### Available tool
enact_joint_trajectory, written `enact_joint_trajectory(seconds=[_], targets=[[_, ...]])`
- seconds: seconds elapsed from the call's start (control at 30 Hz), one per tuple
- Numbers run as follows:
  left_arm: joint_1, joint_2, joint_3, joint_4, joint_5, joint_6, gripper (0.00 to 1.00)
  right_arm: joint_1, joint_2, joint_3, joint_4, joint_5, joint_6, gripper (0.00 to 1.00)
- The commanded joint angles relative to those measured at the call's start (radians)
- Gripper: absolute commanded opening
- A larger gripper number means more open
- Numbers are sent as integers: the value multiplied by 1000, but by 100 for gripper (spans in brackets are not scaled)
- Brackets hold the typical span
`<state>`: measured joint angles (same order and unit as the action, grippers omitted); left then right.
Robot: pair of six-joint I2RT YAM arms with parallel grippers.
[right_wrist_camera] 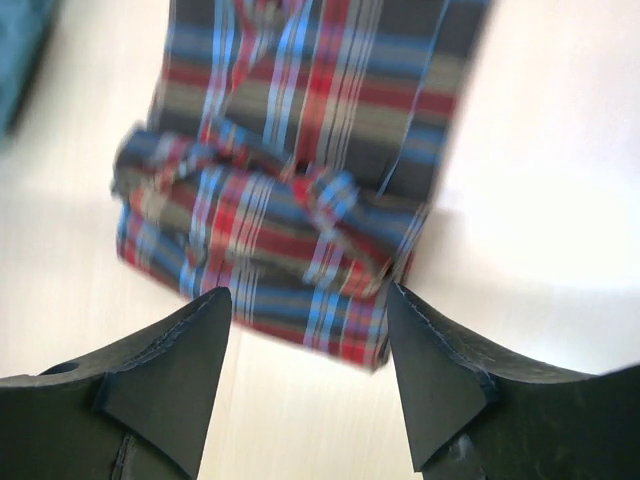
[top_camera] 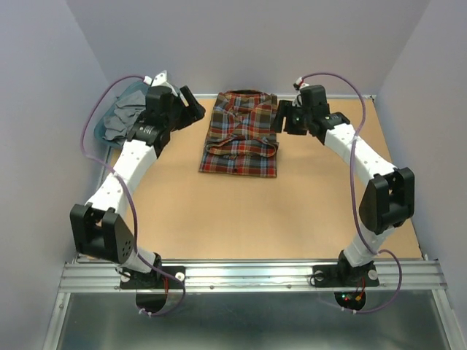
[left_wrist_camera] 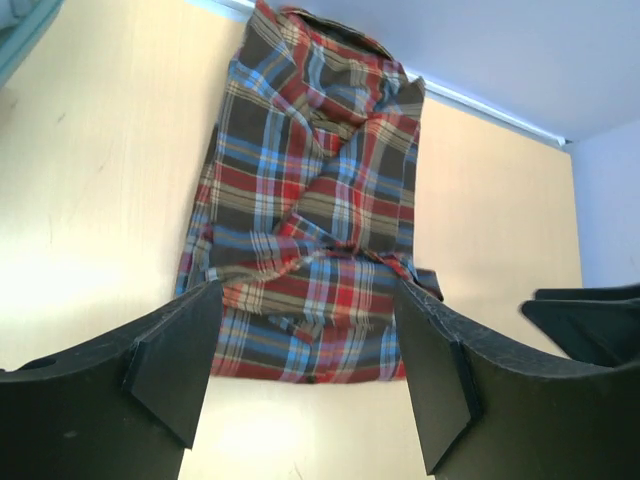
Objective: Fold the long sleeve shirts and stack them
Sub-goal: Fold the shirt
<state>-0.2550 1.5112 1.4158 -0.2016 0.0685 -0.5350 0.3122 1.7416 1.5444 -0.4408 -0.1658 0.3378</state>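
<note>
One long sleeve shirt (top_camera: 241, 135), a red, brown and blue plaid flannel, lies folded into a rectangle at the back middle of the table, collar toward the far wall. My left gripper (top_camera: 195, 109) hovers just off its far left side. My right gripper (top_camera: 282, 117) hovers just off its far right side. The left wrist view shows the shirt (left_wrist_camera: 310, 200) lying beyond the open left gripper (left_wrist_camera: 307, 292), with bare table between the fingers. In the right wrist view the shirt (right_wrist_camera: 290, 180) is blurred and lies past the open right gripper (right_wrist_camera: 308, 297). Neither gripper holds anything.
A teal basket (top_camera: 109, 98) holding grey cloth (top_camera: 119, 117) stands at the back left, behind the left arm. Its edge shows in the left wrist view (left_wrist_camera: 20, 30). The wooden table (top_camera: 241, 219) is walled in by pale panels on three sides.
</note>
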Motion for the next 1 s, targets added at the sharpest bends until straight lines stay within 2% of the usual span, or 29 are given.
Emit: enact_joint_trajectory(seconds=[0.0, 0.13, 0.23, 0.4, 0.63, 0.97], targets=[[-29, -87, -198, 7, -61, 1, 80, 96, -2, -148, 30, 52, 6, 68], [-32, -161, -322, 14, -113, 16, 80, 152, 22, -222, 83, 106, 101, 65], [-32, -198, -400, 30, -145, 49, 80, 192, 55, -237, 125, 163, 156, 57], [-33, -227, -478, 50, -156, 79, 80, 223, 130, -161, 149, 244, 207, 45], [-35, -240, -512, 93, -145, 113, 80, 222, 279, -47, 146, 314, 234, 43], [-38, -238, -495, 77, -145, 136, 80, 174, 372, 189, 123, 385, 97, 44]])
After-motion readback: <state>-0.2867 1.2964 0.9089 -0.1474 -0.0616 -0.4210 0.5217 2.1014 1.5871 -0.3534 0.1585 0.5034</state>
